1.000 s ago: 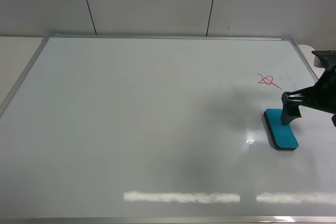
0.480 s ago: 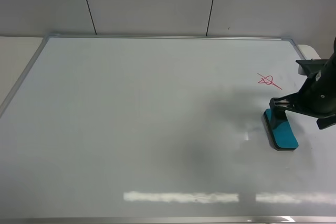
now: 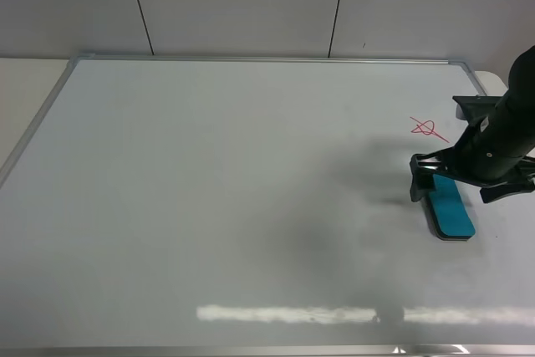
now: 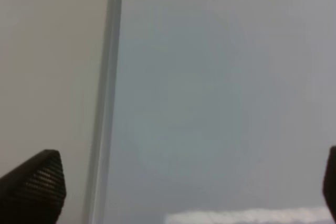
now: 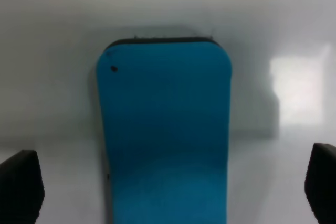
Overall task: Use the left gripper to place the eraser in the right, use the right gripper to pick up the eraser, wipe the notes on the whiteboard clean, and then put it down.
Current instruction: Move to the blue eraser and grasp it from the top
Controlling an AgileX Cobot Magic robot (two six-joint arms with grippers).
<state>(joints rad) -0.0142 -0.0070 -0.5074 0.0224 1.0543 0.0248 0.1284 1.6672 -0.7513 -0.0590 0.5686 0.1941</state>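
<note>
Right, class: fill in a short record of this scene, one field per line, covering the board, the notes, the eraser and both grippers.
whiteboard: lies flat, silver frame, mostly blank
notes: red scribble near the right edge, not wiped
eraser: teal, flat on the whiteboard, nearer the camera than the notes, apart from them
right gripper: open, fingers either side of the eraser, not closed on it
left gripper: open, empty, above the whiteboard's frame
</note>
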